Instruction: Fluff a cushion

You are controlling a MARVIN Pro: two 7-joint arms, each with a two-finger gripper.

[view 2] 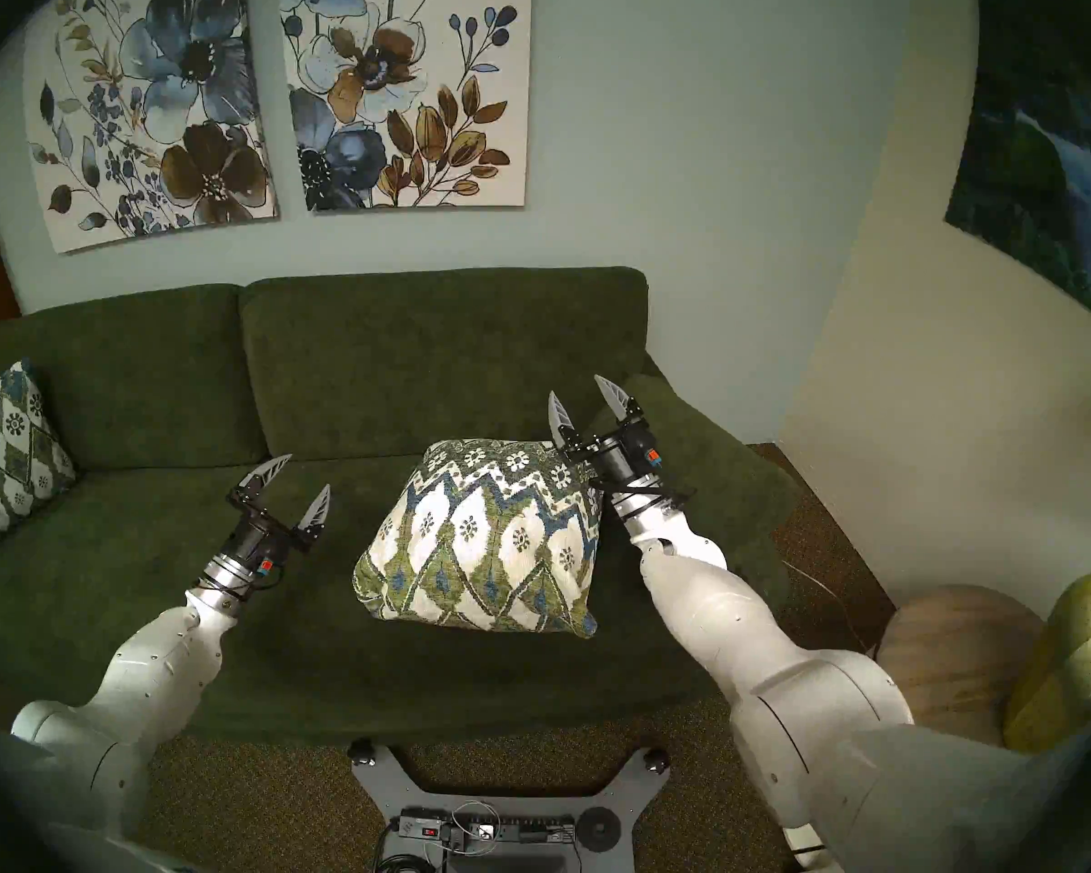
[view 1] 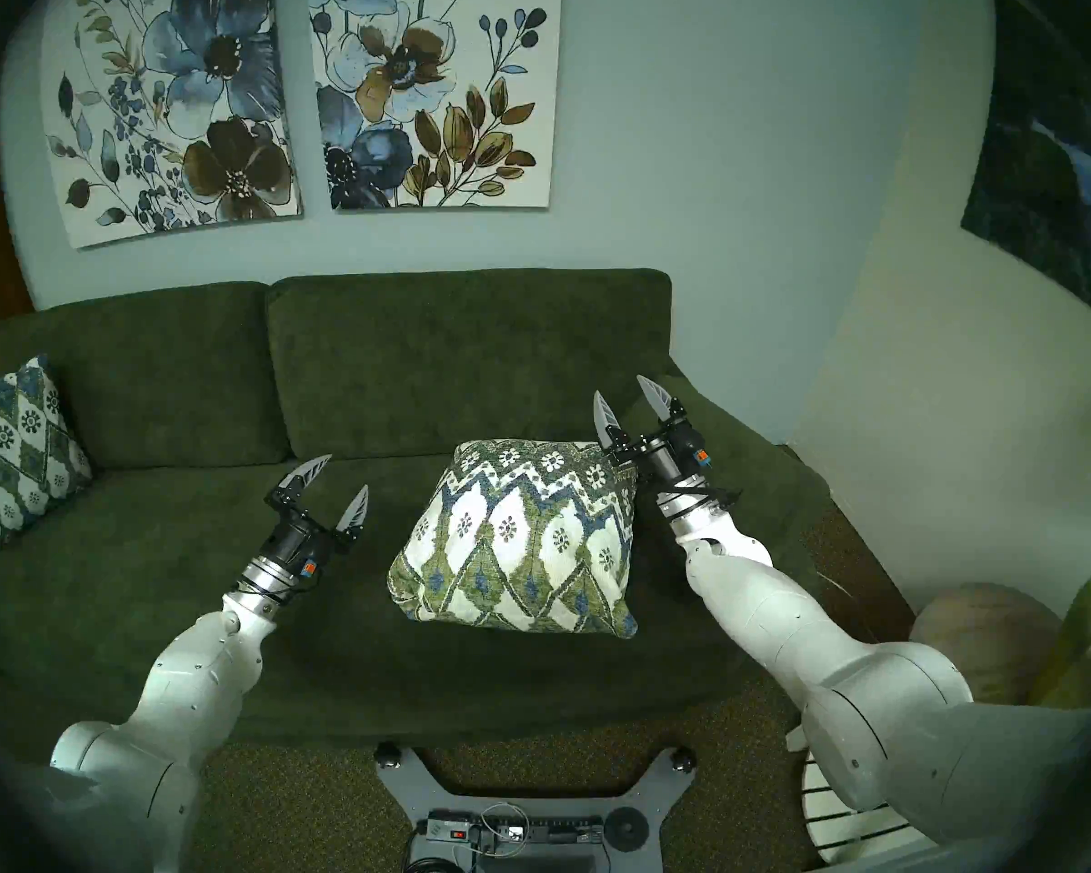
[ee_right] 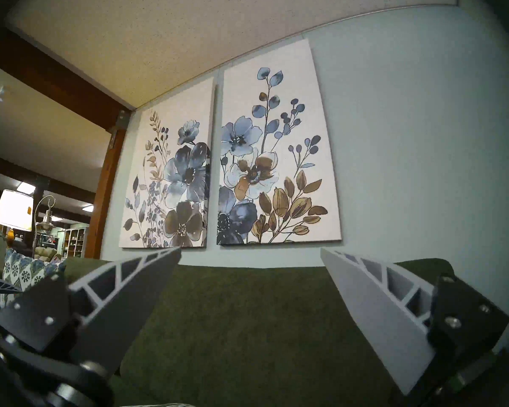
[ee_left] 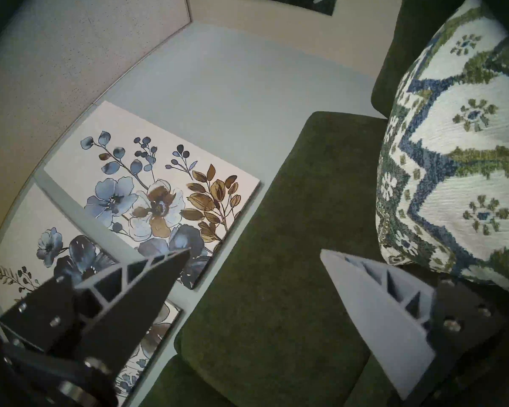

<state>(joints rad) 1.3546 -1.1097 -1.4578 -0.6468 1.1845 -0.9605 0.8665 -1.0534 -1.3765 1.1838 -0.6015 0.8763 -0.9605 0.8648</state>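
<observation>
Both sets of jaws stand released, gripping nothing. The left gripper [view 1: 340, 478] has its fingers spread wide and pointed up toward the sofa back, hovering just off the cushion's left edge without touching it; in the left wrist view the cushion [ee_left: 465, 151] fills the right side, beyond the pale finger [ee_left: 373, 315]. The right gripper [view 1: 630, 394] also has its jaws parted, its fingers aimed upward past the cushion's far right corner. Its black wrist body sits right against that corner, though whether it actually presses the fabric cannot be told. Through the right wrist view the gap between the fingers shows the sofa back [ee_right: 247, 324] and, above it, the wall with its floral art.

The cushion [view 1: 518, 538] lies flat on the seat of the dark green sofa [view 1: 152, 569], roughly at the middle of the right-hand seat, between the two arms. It looks plump, its near edge close to the front of the seat surface.

Well to the cushion's left, a second patterned pillow [view 1: 14, 449] leans at the sofa's far end. Above the cushion, on the wall behind the sofa, hang two floral canvases [view 1: 436, 97].
</observation>
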